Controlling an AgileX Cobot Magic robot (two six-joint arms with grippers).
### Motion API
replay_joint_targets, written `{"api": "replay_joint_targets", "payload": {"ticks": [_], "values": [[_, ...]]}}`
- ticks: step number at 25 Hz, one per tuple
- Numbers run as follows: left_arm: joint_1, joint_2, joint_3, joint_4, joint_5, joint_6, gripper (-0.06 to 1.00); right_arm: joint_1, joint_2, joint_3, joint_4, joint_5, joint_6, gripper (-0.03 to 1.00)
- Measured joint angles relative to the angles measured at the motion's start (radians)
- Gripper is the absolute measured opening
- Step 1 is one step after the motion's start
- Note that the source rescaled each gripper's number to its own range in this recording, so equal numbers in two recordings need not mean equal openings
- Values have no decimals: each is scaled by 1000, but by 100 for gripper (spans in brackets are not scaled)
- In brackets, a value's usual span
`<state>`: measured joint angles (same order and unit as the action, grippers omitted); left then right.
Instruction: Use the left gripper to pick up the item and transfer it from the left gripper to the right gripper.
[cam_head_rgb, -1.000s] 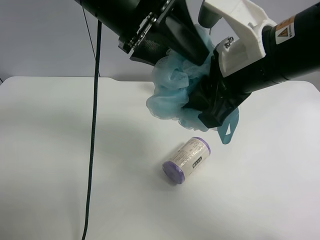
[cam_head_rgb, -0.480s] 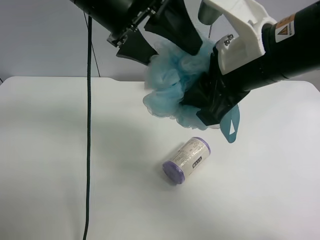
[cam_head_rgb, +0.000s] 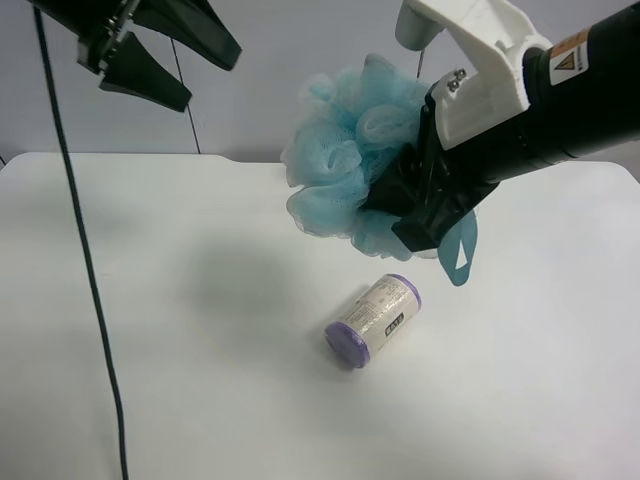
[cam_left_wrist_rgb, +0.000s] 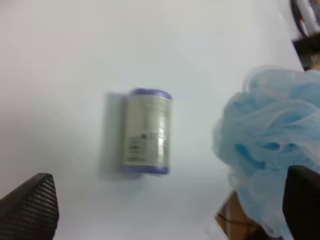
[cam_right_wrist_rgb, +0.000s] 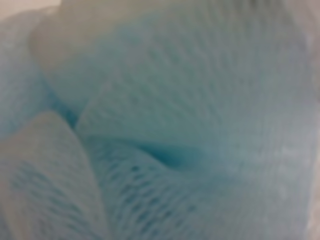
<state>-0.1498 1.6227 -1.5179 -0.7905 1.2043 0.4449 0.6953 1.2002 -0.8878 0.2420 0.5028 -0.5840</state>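
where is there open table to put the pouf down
Bare table between the black cable and the purple-capped bottle, also on the bottle's other side. Crowded just past the bottle, where the right gripper holds the pouf.

One fluffy light blue mesh pouf (cam_head_rgb: 345, 170) and one purple-capped cylindrical white bottle (cam_head_rgb: 373, 320) are in view. There are two grippers: one all-black pointed-fingered gripper (cam_head_rgb: 210, 80) and one white-housed gripper (cam_head_rgb: 400, 215). There is one thin black cable (cam_head_rgb: 85, 260).

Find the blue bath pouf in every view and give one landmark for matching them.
Exterior high: blue pouf upper centre, above the purple-capped bottle.
Right wrist: pouf fills the blurred frame; no bottle.
Left wrist: pouf at the frame's edge, beside the bottle.
Landmark: that lying bottle, shared by two views.
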Motion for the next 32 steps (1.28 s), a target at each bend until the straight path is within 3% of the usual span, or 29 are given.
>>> {"api": "replay_joint_targets", "payload": {"ticks": [3,11,15,16,19,27,32], "values": [[55,-100,0,64,3,-12,87,0,0,0,0,0,0,4],[89,-426,28,395,6,-138,87,0,0,0,0,0,0,4],[89,-619,142,542,8,-198,87,0,0,0,0,0,0,4],[89,-619,142,542,8,-198,87,0,0,0,0,0,0,4],[89,-809,313,652,9,-265,87,0,0,0,0,0,0,4],[89,-1194,691,676,11,-284,87,0,0,0,0,0,0,2],[89,-1403,886,678,-68,-284,87,0,0,0,0,0,0,1]]}}
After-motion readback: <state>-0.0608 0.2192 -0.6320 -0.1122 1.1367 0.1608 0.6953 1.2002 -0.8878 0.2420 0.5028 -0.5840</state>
